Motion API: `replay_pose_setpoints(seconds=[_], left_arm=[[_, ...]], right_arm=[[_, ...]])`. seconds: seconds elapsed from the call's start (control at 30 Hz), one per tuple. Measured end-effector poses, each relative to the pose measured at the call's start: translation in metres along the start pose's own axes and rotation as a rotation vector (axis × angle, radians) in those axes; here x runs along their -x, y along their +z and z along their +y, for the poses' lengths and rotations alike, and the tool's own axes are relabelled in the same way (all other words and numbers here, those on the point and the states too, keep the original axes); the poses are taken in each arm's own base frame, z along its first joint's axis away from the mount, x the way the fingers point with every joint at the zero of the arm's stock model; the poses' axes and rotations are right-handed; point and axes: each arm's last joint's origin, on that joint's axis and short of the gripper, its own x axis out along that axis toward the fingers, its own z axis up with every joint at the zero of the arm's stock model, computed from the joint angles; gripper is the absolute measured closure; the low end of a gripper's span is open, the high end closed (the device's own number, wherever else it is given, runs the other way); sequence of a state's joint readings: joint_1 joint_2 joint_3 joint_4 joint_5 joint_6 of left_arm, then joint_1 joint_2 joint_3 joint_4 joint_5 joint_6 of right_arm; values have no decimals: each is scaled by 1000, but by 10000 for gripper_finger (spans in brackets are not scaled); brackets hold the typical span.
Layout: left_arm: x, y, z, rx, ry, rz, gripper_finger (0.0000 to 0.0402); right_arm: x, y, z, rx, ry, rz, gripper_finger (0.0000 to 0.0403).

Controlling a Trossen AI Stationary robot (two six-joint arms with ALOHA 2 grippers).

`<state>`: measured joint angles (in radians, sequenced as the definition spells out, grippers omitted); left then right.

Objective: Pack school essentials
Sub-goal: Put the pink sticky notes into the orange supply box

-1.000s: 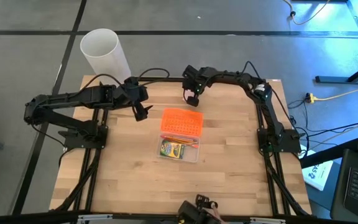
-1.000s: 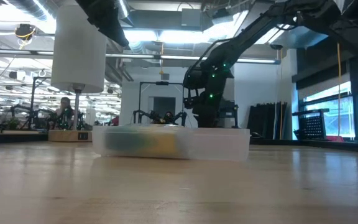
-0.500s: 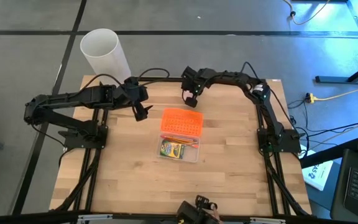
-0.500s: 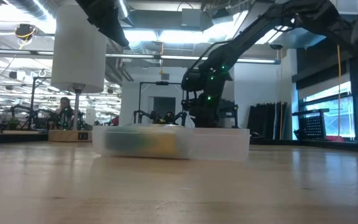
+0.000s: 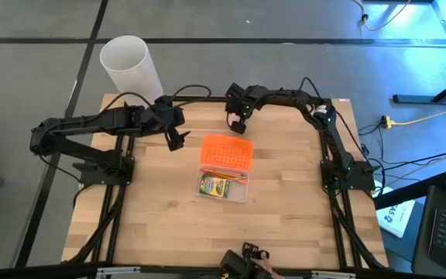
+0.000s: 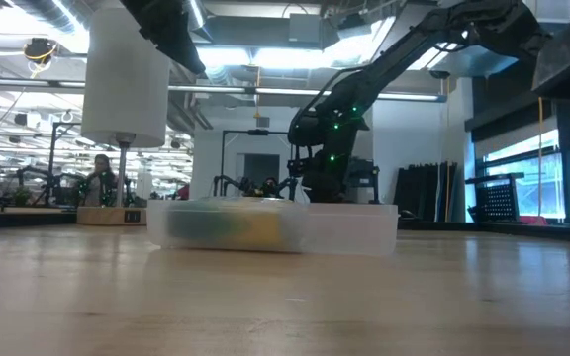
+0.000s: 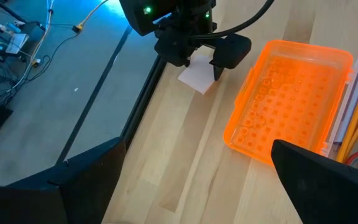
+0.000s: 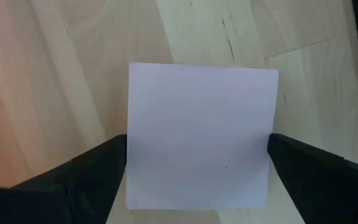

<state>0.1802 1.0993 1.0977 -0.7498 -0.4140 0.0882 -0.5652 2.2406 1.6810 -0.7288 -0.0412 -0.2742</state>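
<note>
A small pale square pad of sticky notes lies flat on the wood near the table's far edge. My right gripper (image 7: 199, 67) hangs over it, pointing steeply down and open, with one finger on either side of the square (image 7: 193, 78); I cannot tell whether they touch it. An open clear box (image 5: 224, 186) at mid-table holds a green-and-yellow crayon box (image 5: 214, 186) and pencils (image 7: 357, 118). Its orange lid (image 5: 225, 152) lies next to it on the far side. My left gripper (image 5: 176, 140) hovers open, left of the lid.
A tall white cylinder (image 5: 130, 64) stands off the table's far left corner. The table's far edge (image 7: 143, 93) runs close behind the pad. Bare wood lies in front of the box and to both sides. A person sits in the room beyond (image 6: 101, 178).
</note>
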Motion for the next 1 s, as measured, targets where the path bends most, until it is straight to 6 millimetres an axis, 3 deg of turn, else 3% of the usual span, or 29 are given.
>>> replay_pose_setpoints(seconds=[0.3, 0.73, 1.0], left_arm=[[0, 0, 0, 0, 0, 0, 4], [0, 0, 0, 0, 0, 0, 4], [0, 0, 0, 0, 0, 0, 4]], right_arm=[[0, 0, 0, 21, -2, 1, 15], [-1, -1, 0, -2, -1, 5, 64], [-2, -1, 0, -4, 6, 4, 73]])
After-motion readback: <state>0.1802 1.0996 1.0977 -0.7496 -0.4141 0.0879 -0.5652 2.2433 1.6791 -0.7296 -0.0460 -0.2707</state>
